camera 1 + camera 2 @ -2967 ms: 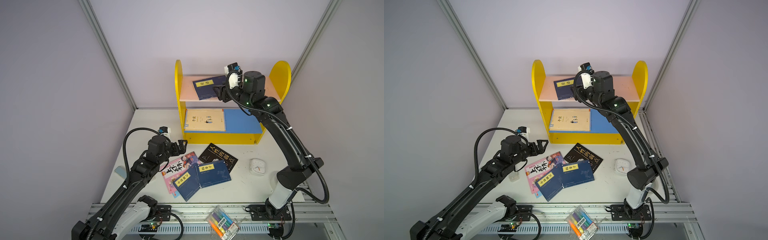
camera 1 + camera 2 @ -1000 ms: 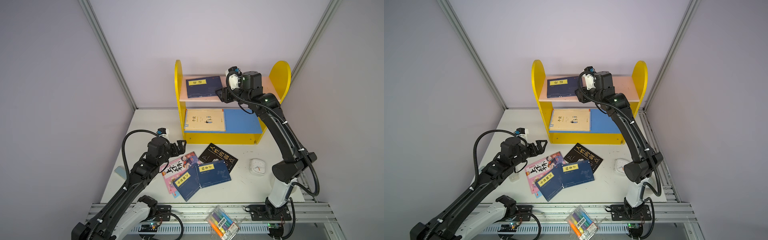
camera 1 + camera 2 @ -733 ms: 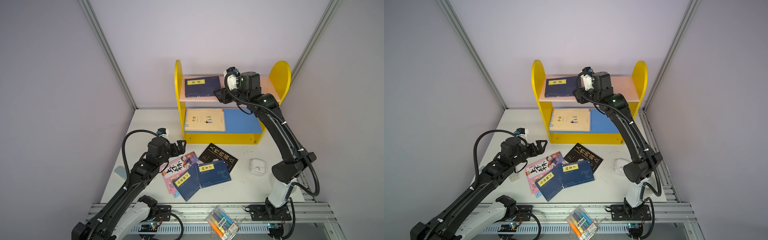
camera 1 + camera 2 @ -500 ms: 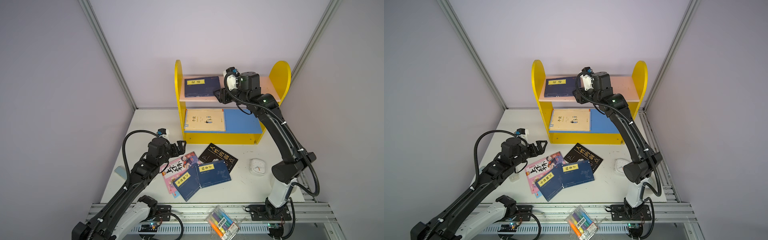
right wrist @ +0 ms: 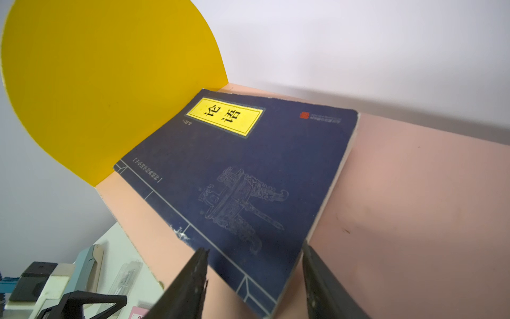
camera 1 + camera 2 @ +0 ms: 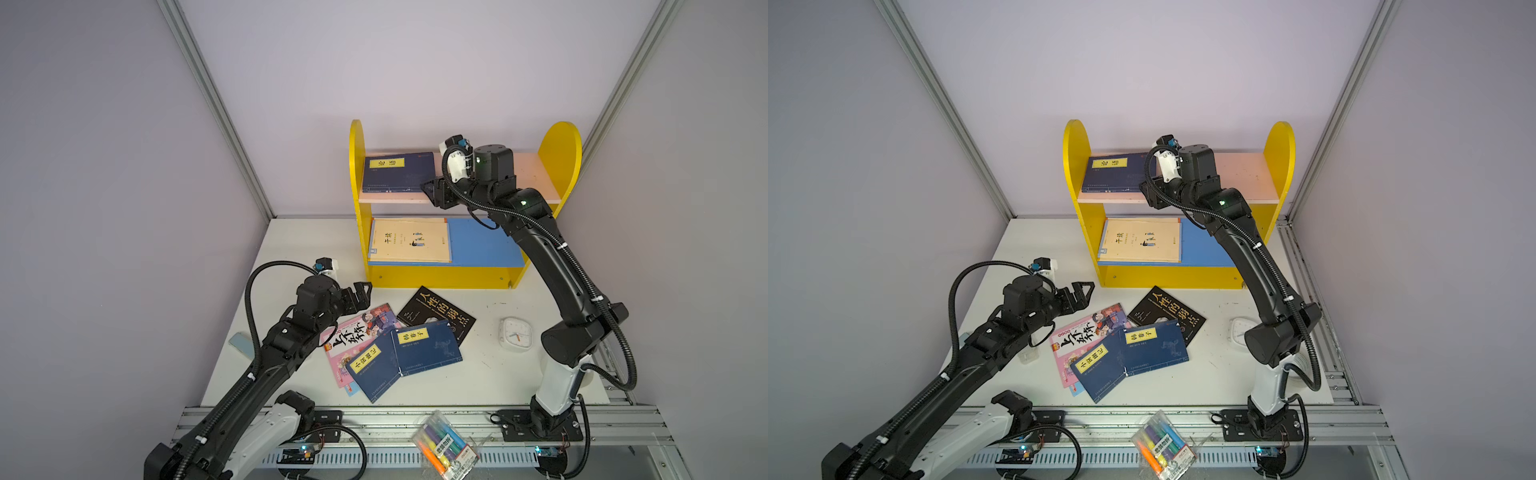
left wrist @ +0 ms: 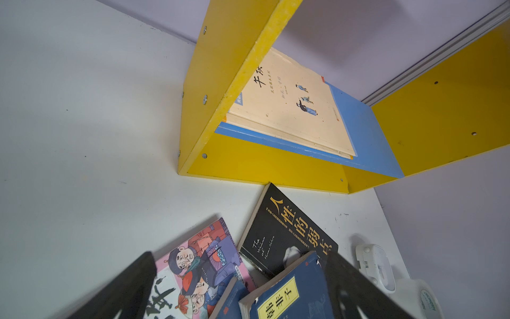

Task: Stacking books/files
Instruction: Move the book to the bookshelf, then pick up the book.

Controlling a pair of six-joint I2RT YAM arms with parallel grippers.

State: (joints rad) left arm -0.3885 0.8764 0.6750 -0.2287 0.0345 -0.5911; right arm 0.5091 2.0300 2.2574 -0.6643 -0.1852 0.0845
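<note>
Up on the shelf's (image 6: 528,176) top board a navy book (image 6: 399,172) lies flat, long axis along the board, yellow-label end by the left side panel; the right gripper (image 5: 254,250), fingers part spread, straddles its near corner, gripping nothing; the left gripper (image 6: 365,296) hovers, fingers wide apart, above the tabletop (image 6: 299,249) beside a pink book (image 6: 357,336); a cream book (image 6: 409,241) lies flat on the lower board, lengthwise too.
</note>
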